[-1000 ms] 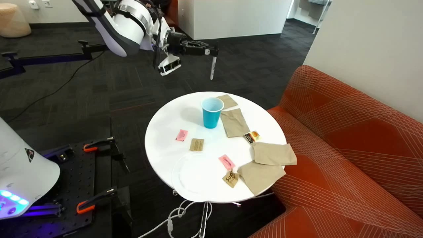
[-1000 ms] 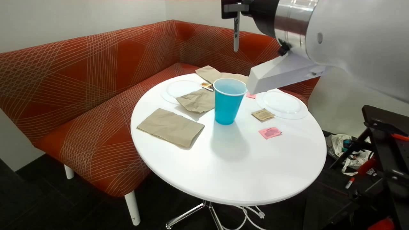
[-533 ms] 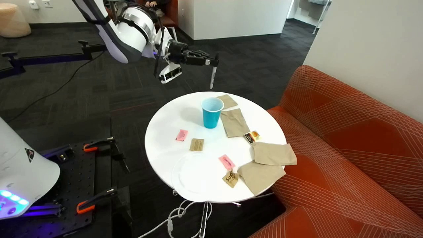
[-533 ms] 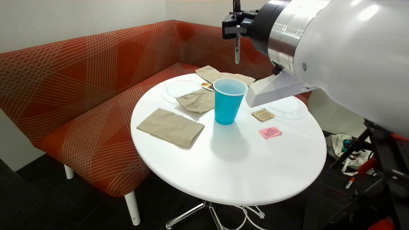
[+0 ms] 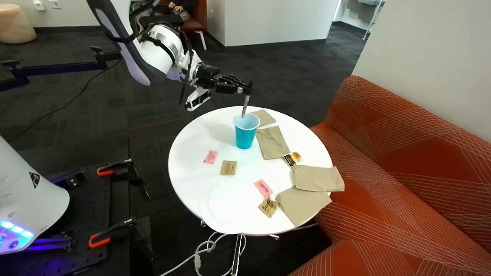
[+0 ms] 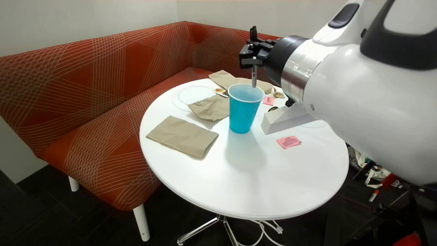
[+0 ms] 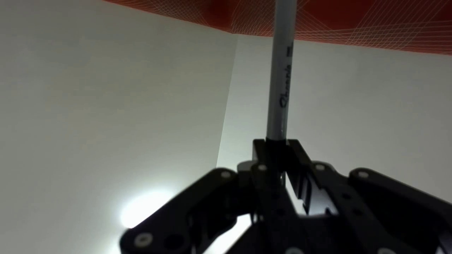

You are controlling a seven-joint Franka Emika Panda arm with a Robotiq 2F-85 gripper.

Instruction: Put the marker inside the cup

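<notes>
Holds the marker (image 7: 281,70) pinched in the gripper (image 7: 277,150), drawn in to the barrel's thickness; points the pale barrel down, near vertical, at the mouth of the light-blue cup (image 6: 243,116), upright on the round white table (image 6: 290,184); cannot tell from either exterior view whether just above the rim or slightly inside

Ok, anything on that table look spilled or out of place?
A tan napkin pokes past the edge of the table in an exterior view, which looks askew. No spill shows; the cup stands upright.
</notes>
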